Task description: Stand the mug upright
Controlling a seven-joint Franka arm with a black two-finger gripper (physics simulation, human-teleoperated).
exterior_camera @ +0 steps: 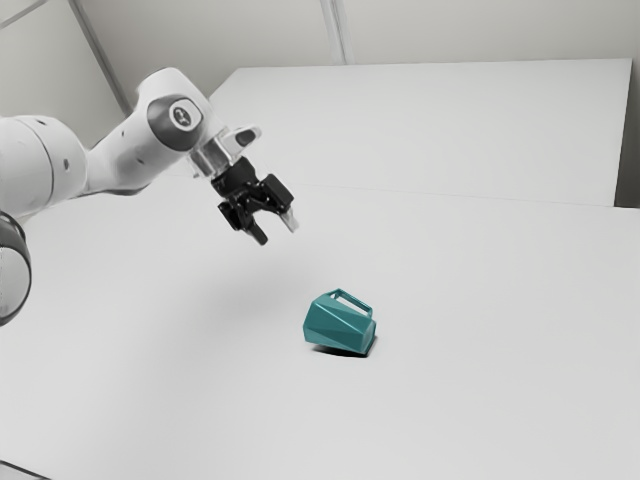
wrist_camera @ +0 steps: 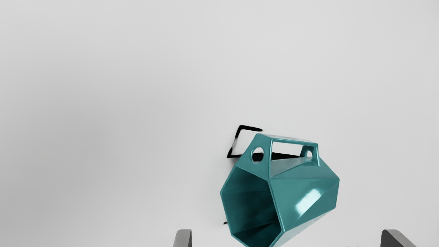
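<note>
End effector point(exterior_camera: 277, 232) spread; glossy faceted teal mug point(wrist_camera: 295, 192) on side, angular handle point(wrist_camera: 263, 141) up, smooth table point(exterior_camera: 180, 400)

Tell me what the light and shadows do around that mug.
Wrist view: white glare on the mug's side, darkness inside it, a hard black shadow echoing its handle; exterior view: a thin dark shadow beneath the mug, faint grey shading across the pale table.

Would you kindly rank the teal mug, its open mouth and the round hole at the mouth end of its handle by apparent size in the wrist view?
1. Teal mug
2. Open mouth
3. Round hole
</note>
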